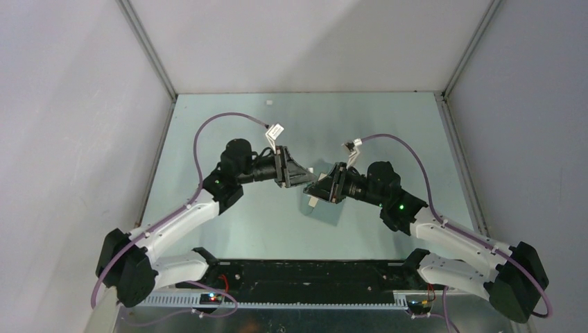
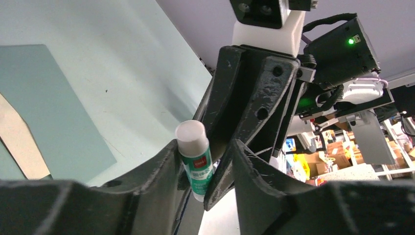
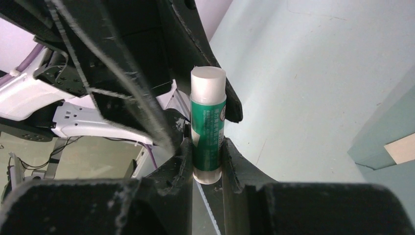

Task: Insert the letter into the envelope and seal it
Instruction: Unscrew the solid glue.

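A glue stick (image 3: 208, 122) with a green label and a white cap is up in the air, and my right gripper (image 3: 207, 143) is shut on its lower body. My left gripper (image 2: 205, 147) faces it from the other side. Its fingers straddle the glue stick's (image 2: 195, 156) cap end, which leans on one finger while the other stands apart. Both grippers meet above mid-table, left gripper (image 1: 304, 177) against right gripper (image 1: 319, 186). The teal-grey envelope (image 2: 49, 112) lies flat below, with the tan letter (image 2: 19, 142) showing at its edge. In the right wrist view the envelope (image 3: 386, 132) and a strip of the letter (image 3: 402, 147) appear at right.
The pale green table (image 1: 229, 229) is walled by grey panels on the left, back and right. A small white speck (image 1: 267, 103) lies near the back edge. Purple cables arc over both arms. A black rail (image 1: 305, 277) runs along the near edge.
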